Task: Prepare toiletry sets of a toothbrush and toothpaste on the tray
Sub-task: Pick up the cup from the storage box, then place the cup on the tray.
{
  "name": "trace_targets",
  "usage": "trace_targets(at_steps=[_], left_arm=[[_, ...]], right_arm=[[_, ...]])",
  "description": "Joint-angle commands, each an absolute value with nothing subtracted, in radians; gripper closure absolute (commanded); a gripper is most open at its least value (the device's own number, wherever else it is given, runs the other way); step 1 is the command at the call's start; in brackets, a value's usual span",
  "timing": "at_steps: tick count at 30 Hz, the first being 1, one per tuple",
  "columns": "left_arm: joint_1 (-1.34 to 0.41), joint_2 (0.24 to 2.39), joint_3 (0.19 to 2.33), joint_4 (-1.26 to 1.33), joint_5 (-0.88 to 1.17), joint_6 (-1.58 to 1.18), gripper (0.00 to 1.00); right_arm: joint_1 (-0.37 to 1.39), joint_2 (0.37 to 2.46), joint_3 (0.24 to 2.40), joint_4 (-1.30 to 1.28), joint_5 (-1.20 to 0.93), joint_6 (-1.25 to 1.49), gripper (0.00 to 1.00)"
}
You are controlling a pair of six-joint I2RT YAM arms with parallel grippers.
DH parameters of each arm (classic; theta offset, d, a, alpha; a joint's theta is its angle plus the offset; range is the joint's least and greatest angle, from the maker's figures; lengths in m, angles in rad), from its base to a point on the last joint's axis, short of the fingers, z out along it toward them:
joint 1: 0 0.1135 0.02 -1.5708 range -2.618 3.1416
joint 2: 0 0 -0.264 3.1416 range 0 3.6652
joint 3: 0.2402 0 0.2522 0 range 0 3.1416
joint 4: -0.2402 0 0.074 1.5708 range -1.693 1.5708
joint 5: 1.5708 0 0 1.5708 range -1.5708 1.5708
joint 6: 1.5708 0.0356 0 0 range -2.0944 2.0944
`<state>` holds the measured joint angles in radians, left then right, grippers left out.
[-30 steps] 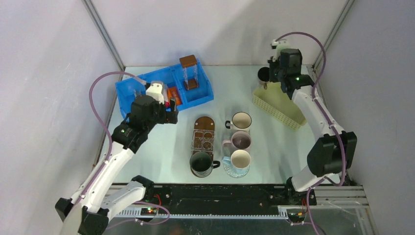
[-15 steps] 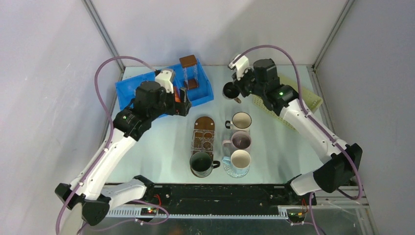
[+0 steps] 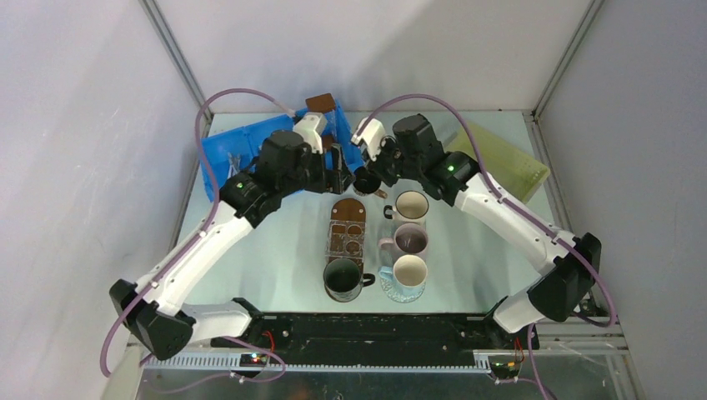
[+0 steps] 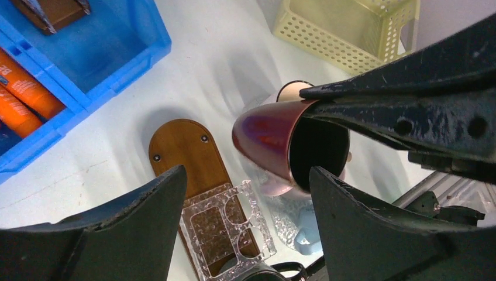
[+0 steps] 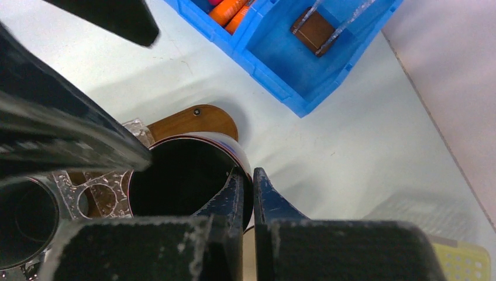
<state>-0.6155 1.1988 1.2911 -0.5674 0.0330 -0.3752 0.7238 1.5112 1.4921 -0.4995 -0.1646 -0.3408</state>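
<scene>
Only blurred, perhaps white lettering on orange toothpaste (image 4: 32,91) in blue bin (image 4: 105,41)

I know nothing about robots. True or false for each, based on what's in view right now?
1. The right end effector pinches a dark red mug by its rim. True.
2. The left end effector is clamped on a toothbrush. False: its jaws stand open and hold nothing.
3. Orange tubes lie in the blue bin. True.
4. The yellow basket sits at the table's near left corner. False: it is at the back right.
</scene>
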Motion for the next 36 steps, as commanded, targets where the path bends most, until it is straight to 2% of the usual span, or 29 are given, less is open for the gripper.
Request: trace_targets(at_steps=[1, 5, 11, 16, 20, 21, 23, 27, 36], left_arm=[[-0.639, 1.226, 1.327, -0.515, 0.055, -0.429, 0.19], [-0.652, 1.254, 1.329, -0.520, 0.027, -0.438, 0.27], [-0.672, 1.288, 1.337, -0.540, -0.024, -0.438, 0.46], [-0.684, 1.319, 1.347, -0.561, -0.058, -0.437, 0.56], [-0.690, 1.333, 1.349, -0.565, -0.090, -0.444, 0.77], [-0.691, 1.335, 1.349, -0.568, -0.095, -0.452, 0.87], [-0.691, 1.336, 1.352, -0.575, -0.115, -0.467, 0.98], [-0.692, 1.347, 1.369, -0.605, -0.160, -0.504, 1.00], [-0.679, 1.400, 1.425, -0.682, -0.274, -0.514, 1.00]], right_arm=[[0.749, 1.519, 1.565, -0.476, -0.138, -0.343, 1.00], [0.765, 1.529, 1.575, -0.483, -0.131, -0.342, 1.00], [0.784, 1.536, 1.581, -0.478, -0.122, -0.341, 1.00], [0.796, 1.544, 1.587, -0.477, -0.120, -0.332, 1.00], [0.805, 1.553, 1.592, -0.477, -0.125, -0.318, 1.00], [0.806, 1.555, 1.594, -0.477, -0.125, -0.311, 1.00], [0.807, 1.553, 1.596, -0.474, -0.125, -0.299, 0.99], [0.807, 1.537, 1.597, -0.471, -0.115, -0.279, 0.85], [0.798, 1.382, 1.506, -0.407, 0.044, -0.171, 0.28]])
